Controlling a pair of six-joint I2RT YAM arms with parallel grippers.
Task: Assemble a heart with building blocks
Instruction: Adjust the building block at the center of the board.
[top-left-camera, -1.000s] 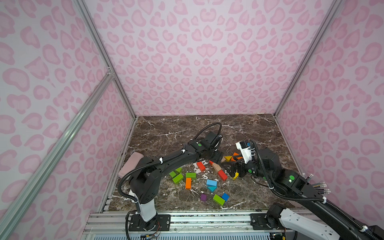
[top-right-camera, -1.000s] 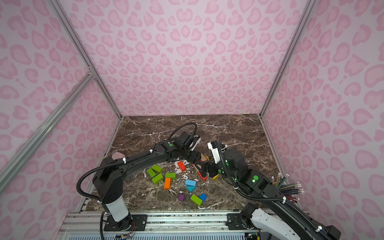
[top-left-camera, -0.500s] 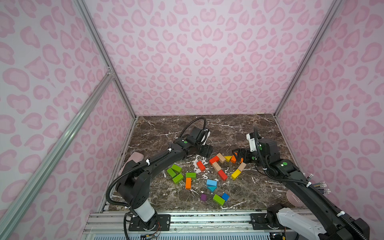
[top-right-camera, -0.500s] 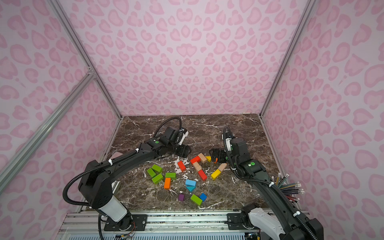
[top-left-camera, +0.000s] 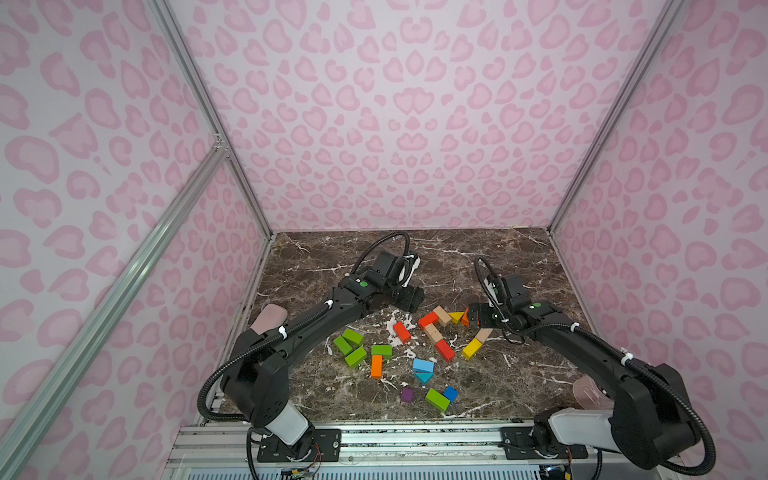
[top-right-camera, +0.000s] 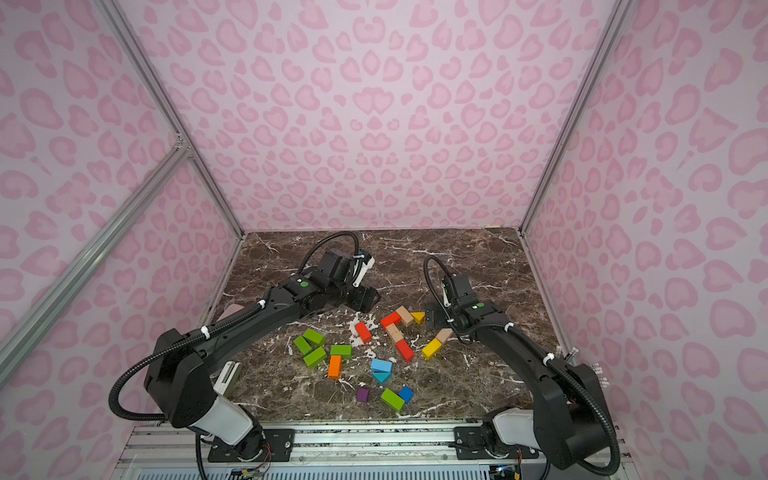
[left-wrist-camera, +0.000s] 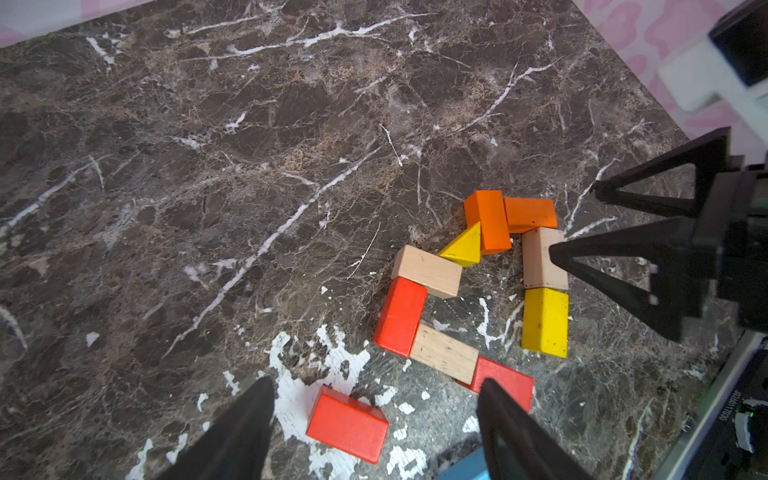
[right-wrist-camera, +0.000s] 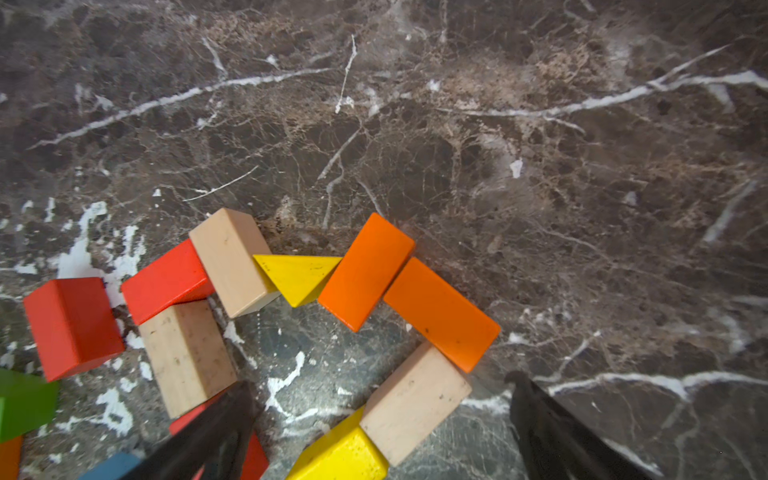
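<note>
Table: dark marble table (top-left-camera: 453, 245); every block lies on it, toward the front middle.
Arms: the left arm (top-left-camera: 316, 324) and right arm (top-left-camera: 582, 340) crowded over the heart a second ago. Both have since drawn back, but the right one still hides part of it in both top views.
Heart: nine blocks set end to end (left-wrist-camera: 427, 271), with two lobes and both sides made. The tip is open between the low red brick (top-left-camera: 444, 350) and the yellow brick (top-left-camera: 472, 348).
Spares: green bricks (top-left-camera: 353, 347), an orange brick (top-left-camera: 376, 366), blue blocks (top-left-camera: 423, 365) and a purple cube (top-left-camera: 407, 395) lie apart, nearer the front.
Left jaws: well open and empty. A loose red brick (left-wrist-camera: 347, 424) lies just ahead, ungripped.
Right jaws: fully spread and empty, by the heart's tan brick (right-wrist-camera: 415, 399). I cannot tell if they touch it.
Meaning: the placing looks done and the heart holds unaided. Drawing both arms back to rest likely comes next.
</note>
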